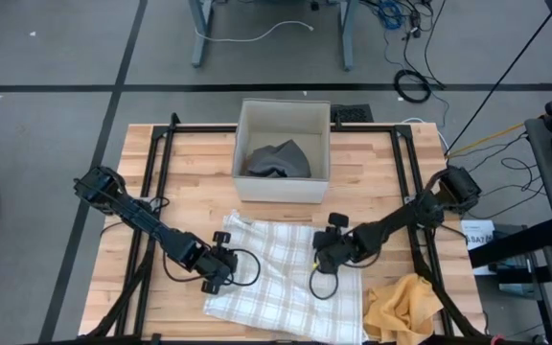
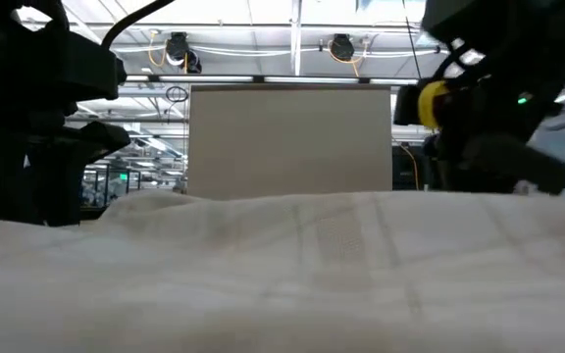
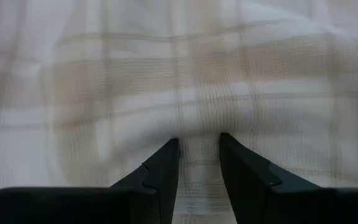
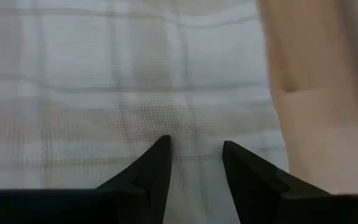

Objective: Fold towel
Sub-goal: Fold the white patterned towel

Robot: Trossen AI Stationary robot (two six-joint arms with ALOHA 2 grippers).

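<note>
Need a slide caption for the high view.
Both pincers press on a checked towel in front of a box.

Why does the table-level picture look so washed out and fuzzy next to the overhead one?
Low view: the plaid towel lies right against the lens, a pale out-of-focus mass, and the arms are dark silhouettes against bright ceiling lights. High view: even light, soft shadows, the towel's stripes and the box crisp.

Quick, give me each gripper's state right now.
Left gripper: fingers pressed into the white plaid cloth towel, part open, not pinching it.
Right gripper: likewise part open at the same towel, not pinching it.
</note>
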